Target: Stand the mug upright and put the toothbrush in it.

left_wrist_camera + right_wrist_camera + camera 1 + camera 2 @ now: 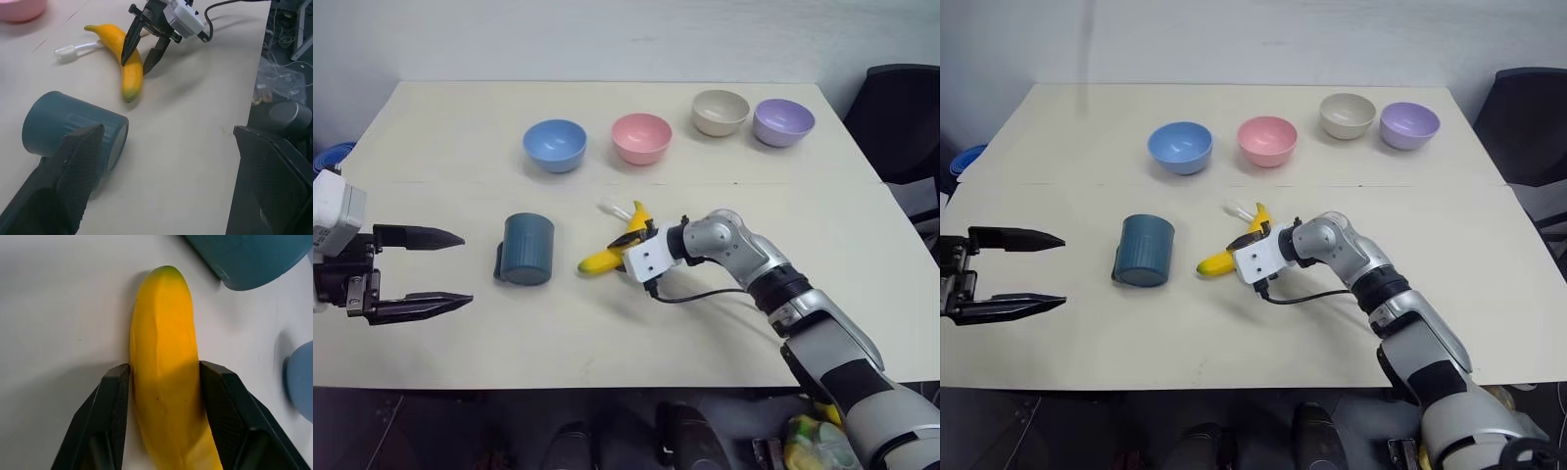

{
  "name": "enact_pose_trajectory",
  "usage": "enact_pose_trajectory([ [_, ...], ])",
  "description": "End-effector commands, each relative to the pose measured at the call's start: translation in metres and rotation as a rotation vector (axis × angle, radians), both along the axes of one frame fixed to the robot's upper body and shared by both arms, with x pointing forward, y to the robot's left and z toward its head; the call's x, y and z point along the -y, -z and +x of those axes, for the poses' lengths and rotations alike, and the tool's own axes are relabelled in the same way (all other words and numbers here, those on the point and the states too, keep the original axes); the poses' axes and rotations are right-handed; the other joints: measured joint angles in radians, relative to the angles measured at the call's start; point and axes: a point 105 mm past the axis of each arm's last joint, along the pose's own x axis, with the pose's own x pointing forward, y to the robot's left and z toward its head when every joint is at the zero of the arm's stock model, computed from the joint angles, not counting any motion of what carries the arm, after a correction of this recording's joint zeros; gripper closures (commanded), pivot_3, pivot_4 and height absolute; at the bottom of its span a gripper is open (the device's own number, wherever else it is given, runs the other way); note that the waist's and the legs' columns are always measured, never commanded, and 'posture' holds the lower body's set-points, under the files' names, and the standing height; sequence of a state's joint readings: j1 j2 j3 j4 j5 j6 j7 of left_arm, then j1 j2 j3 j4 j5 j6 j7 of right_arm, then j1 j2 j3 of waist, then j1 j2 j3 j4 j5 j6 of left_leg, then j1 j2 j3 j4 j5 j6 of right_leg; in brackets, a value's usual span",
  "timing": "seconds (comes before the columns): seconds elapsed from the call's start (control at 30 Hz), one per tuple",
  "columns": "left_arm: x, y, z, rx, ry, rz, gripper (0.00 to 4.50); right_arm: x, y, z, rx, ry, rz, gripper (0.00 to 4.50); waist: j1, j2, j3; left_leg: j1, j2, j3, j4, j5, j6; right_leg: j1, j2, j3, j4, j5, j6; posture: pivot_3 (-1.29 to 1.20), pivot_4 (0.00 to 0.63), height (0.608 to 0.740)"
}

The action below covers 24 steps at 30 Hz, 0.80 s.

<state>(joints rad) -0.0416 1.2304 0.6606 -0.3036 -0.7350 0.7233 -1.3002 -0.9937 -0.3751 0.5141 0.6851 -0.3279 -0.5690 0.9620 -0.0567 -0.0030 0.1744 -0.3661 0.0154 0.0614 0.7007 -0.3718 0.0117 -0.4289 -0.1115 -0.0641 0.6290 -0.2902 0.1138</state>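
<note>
Well left of the mug (pixel 527 249), found the left gripper (pixel 465 268) above the table (pixel 460 127), jaws spread wide and holding nothing. Saw the mug itself lying on its side, not yet stood up. Judged it rigid, ribbed and fairly light, apt to roll; best taken across the round body, or by the small handle if reachable. Just right of the mug, noted a banana (pixel 602 259), and beyond it, further from the mug, the toothbrush (pixel 612 208), flat on the table, partly tucked behind the fruit. Judged the toothbrush light, stiff, thin and low-lying, so awkward to pinch; mid-handle looked the sensible hold. Right of the mug again, saw the right gripper (pixel 134 67), jaws closed against both flanks of the banana, not on the toothbrush. Counted, behind the mug: four bowls, blue (pixel 554 144), pink (pixel 641 137), beige (pixel 721 112), purple (pixel 783 121). Counted otherwise one mug, one toothbrush, one banana.
</note>
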Motion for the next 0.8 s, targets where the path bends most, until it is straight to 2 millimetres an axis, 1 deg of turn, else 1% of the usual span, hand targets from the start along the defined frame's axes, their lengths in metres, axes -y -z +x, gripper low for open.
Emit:
enact_pose_trajectory([
  [0.03, 0.001, -0.007, 0.001, 0.047, 0.003, 0.002, 0.0, 0.011, 0.02, -0.006, -0.073, 0.004, -0.065, 3.03, 0.0, 0.0, 0.0, 0.0, 0.0, 0.0, 0.0, 0.0, 0.0, 0.0, 0.0, 0.0, 0.0, 0.0, 0.0, 0.0, 0.15, 0.74],
  [0.07, 0.001, -0.006, 0.001, 0.046, 0.006, 0.001, 0.0, 0.009, 0.016, -0.006, -0.067, 0.008, -0.041, 3.15, 0.0, 0.0, 0.0, 0.0, 0.0, 0.0, 0.0, 0.0, 0.0, 0.0, 0.0, 0.0, 0.0, 0.0, 0.0, 0.0, 0.15, 0.74],
  [0.13, 0.002, -0.005, 0.002, 0.044, 0.012, -0.001, 0.0, 0.007, 0.011, -0.008, -0.065, 0.013, -0.012, 3.15, 0.0, 0.0, 0.0, 0.0, 0.0, 0.0, 0.0, 0.0, 0.0, 0.0, 0.0, 0.0, 0.0, 0.0, 0.0, 0.0, 0.15, 0.74],
  [0.27, 0.009, -0.002, 0.008, 0.041, 0.038, -0.009, 0.0, 0.007, -0.014, -0.023, -0.066, -0.015, 0.077, 3.15, 0.005, 0.0, 0.0, -0.001, 0.0, -0.001, 0.0, 0.0, 0.0, 0.0, 0.0, -0.001, 0.0, 0.0, 0.0, 0.0, 0.15, 0.74],
  [0.3, 0.01, -0.002, 0.009, 0.041, 0.043, -0.012, 0.0, 0.008, -0.017, -0.025, -0.07, -0.01, 0.092, 3.15, 0.004, 0.0, 0.0, -0.002, 0.0, -0.002, 0.0, 0.0, 0.0, 0.0, 0.0, -0.001, -0.001, 0.0, 0.0, 0.0, 0.15, 0.74],
  [0.37, 0.015, -0.001, 0.012, 0.044, 0.061, -0.021, 0.0, 0.016, -0.025, -0.026, -0.015, 0.007, 0.093, 3.15, 0.004, 0.0, 0.0, -0.002, 0.0, -0.002, 0.0, 0.0, 0.0, -0.001, 0.0, -0.001, -0.001, 0.0, 0.0, 0.0, 0.15, 0.74],
  [0.47, 0.025, 0.001, 0.013, 0.04, 0.1, -0.038, 0.0, 0.032, -0.046, -0.027, 0.092, 0.055, 0.096, 3.15, 0.005, 0.001, 0.0, -0.002, -0.001, -0.001, 0.0, 0.0, 0.0, -0.001, 0.0, -0.001, 0.0, 0.0, 0.0, 0.0, 0.15, 0.74],
  [0.53, 0.037, 0.003, 0.013, 0.031, 0.15, -0.064, 0.0, 0.058, -0.074, -0.032, 0.14, 0.149, 0.15, 3.15, 0.01, 0.001, 0.001, -0.003, -0.001, -0.001, 0.0, 0.0, 0.0, -0.002, -0.001, -0.001, 0.0, 0.0, 0.0, 0.0, 0.15, 0.74],
  [0.6, 0.043, 0.004, 0.012, 0.026, 0.176, -0.078, 0.0, 0.075, -0.086, -0.037, 0.158, 0.221, 0.169, 3.15, 0.025, 0.001, 0.001, -0.004, -0.001, -0.002, 0.0, 0.0, 0.0, -0.002, -0.001, -0.001, -0.001, 0.0, 0.0, 0.0, 0.15, 0.74],
  [0.67, 0.053, 0.007, 0.012, 0.016, 0.217, -0.093, 0.0, 0.117, -0.09, -0.035, 0.137, 0.405, 0.19, 3.15, 0.03, 0.001, 0.001, -0.003, -0.001, -0.002, 0.0, 0.0, 0.0, -0.002, -0.001, -0.001, -0.001, 0.0, 0.0, 0.0, 0.15, 0.74],
  [0.7, 0.06, 0.009, 0.011, 0.01, 0.249, -0.105, 0.0, 0.146, -0.09, -0.036, 0.061, 0.54, 0.254, 3.15, 0.034, 0.0, 0.0, -0.003, -0.001, -0.001, 0.0, 0.0, 0.0, -0.002, -0.001, -0.001, -0.001, 0.0, 0.0, 0.0, 0.15, 0.74],
  [0.73, 0.068, 0.01, 0.01, 0.003, 0.285, -0.12, 0.0, 0.177, -0.087, -0.038, -0.018, 0.686, 0.339, 3.15, 0.041, 0.0, 0.0, -0.003, -0.001, -0.003, 0.0, 0.0, 0.0, 0.0, -0.001, -0.002, -0.001, 0.0, 0.0, 0.0, 0.15, 0.74],
  [0.77, 0.072, 0.011, 0.009, -0.002, 0.306, -0.13, 0.0, 0.195, -0.084, -0.041, -0.073, 0.774, 0.398, 3.15, 0.056, 0.0, 0.0, -0.003, -0.001, -0.003, 0.0, 0.0, 0.001, 0.001, -0.001, -0.002, -0.002, 0.0, 0.0, 0.0, 0.15, 0.74],
  [0.8, 0.077, 0.012, 0.009, -0.004, 0.328, -0.139, 0.0, 0.217, -0.078, -0.045, -0.1, 0.871, 0.424, 3.15, 0.059, 0.0, 0.0, -0.003, -0.001, -0.003, 0.001, -0.001, 0.001, 0.001, -0.001, -0.002, -0.002, 0.0, 0.0, 0.0, 0.15, 0.74],
])
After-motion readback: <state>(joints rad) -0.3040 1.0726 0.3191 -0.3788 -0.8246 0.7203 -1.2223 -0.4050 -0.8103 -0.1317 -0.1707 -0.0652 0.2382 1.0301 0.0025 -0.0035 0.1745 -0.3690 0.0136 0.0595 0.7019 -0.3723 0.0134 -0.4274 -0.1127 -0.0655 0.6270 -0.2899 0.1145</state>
